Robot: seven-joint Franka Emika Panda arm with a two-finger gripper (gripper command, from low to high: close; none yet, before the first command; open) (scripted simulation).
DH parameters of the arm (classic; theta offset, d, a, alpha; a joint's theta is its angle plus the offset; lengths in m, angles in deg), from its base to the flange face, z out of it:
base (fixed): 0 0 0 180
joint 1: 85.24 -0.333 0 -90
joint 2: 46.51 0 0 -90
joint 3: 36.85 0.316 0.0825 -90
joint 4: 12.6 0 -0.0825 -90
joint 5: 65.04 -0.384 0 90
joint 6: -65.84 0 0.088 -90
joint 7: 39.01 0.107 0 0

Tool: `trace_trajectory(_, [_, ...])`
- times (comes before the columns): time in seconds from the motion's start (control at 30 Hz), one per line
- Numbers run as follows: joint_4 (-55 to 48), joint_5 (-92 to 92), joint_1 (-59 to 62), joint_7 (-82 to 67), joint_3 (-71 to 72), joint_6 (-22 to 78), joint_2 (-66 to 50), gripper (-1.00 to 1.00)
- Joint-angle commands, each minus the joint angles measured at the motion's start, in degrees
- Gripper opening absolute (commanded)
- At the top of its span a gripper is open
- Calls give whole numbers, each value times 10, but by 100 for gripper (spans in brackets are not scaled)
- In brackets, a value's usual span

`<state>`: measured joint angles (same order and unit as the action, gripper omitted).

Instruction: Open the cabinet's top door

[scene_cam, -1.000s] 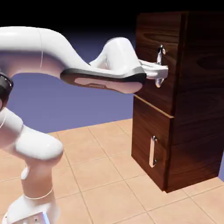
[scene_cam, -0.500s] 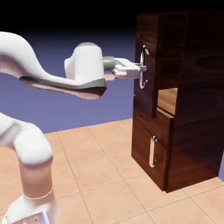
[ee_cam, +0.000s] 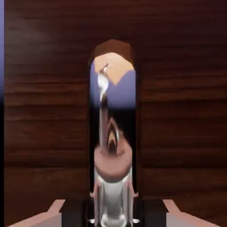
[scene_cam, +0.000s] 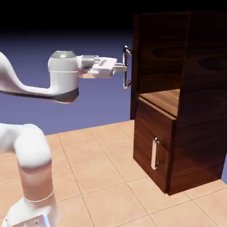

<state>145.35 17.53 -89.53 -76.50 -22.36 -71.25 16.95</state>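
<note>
Hand view, nearest item: gripper (ee_cam: 113,213), narrow, its two fingers closed on the handle (ee_cam: 113,93), one at either side of the bar. Handle: bright, mirror-like metal, long and upright; curved at the ends, as the exterior view shows, and gripped near mid-length. Judged rigid and smooth, liable to let the fingers slide along it if the pull runs off line; not fragile.

Directly behind the handle: top door (ee_cam: 48,111), dark wood, straight grain. It stands swung partway out from the cabinet (scene_cam: 204,133), towards the exterior view's left, seen there nearly edge-on. Judged stiff and of moderate weight, carried by its hinges, so that it should want a steady pull along an arc rather than any lift. Best hold: the middle of the bar, as now taken, with the hand turning along with the panel. Pulling straight back might twist the bar in the fingers or drag them off it.

Further items, exterior view. Arm (scene_cam: 31,146), white, reaching in from the left. Shelf (scene_cam: 166,98), lighter wood, exposed in the open upper part. Lower door (scene_cam: 150,128), shut, with a small handle (scene_cam: 154,153), untouched. Floor (scene_cam: 102,177), pale square tiles. Backdrop (scene_cam: 88,111), blue-violet. Opening judged only partway; the remaining swing would call for the same gentle arc.
</note>
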Motion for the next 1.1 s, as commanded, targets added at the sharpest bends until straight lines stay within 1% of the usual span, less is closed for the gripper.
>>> trace_trajectory(0.0, [-1,-25,-3,-6,20,24,3,-100])
trace_trajectory(0.23, [-44,-171,0,-27,159,199,-11,-100])
trace_trajectory(0.47, [-143,-281,61,-26,303,373,-64,-100])
trace_trajectory(0.73, [-300,-366,207,-24,467,555,-122,-100])
trace_trajectory(1.07, [-486,-430,414,-49,624,712,-124,-100])
